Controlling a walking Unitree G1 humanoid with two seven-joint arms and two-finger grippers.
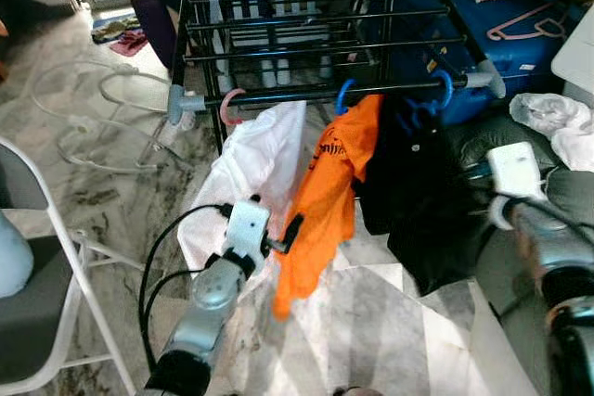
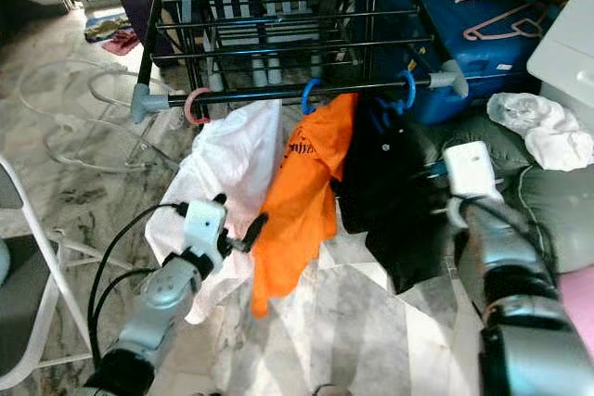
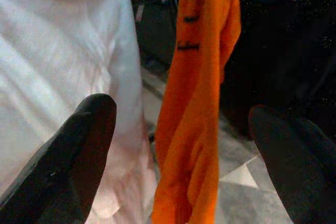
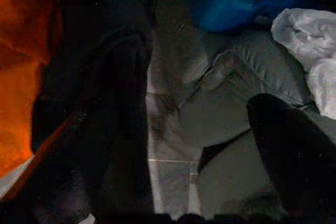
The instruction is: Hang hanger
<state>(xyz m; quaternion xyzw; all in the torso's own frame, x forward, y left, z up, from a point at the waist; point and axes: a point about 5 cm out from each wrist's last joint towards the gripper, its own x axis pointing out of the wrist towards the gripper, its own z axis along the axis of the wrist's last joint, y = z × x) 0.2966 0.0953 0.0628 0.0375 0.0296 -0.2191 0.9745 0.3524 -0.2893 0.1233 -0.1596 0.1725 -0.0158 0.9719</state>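
A: Where is the left gripper (image 1: 288, 232), and how are its fingers?

B: It is low in front of the drying rack (image 1: 278, 34), between the white garment (image 1: 246, 169) and the orange shirt (image 1: 329, 201). In the left wrist view its two black fingers (image 3: 79, 150) stand wide apart, with nothing between them; the orange cloth hangs just beyond the gap.

A: And the right gripper (image 4: 199, 182)?

B: It is on the right side, beside the black garment (image 1: 418, 201). In the right wrist view its fingers are also spread, one dark finger (image 4: 294, 150) on each side, and they hold nothing. The picture is dark, so the black cloth is hard to separate from the nearer finger.

A: Where are the hangers?

B: Three hooks sit on the front rail of the rack. The pink hanger (image 1: 231, 107) carries the white garment, the blue hanger (image 1: 345, 95) carries the orange shirt, and a second blue hanger (image 1: 444, 88) carries the black garment. All three clothes hang down toward the marble floor (image 1: 390, 322).

A: What lies around?

B: A blue case (image 1: 483, 34) behind the rack with one more pink hanger (image 1: 524, 23) on top, and a white folding chair (image 1: 37, 257) on the left.
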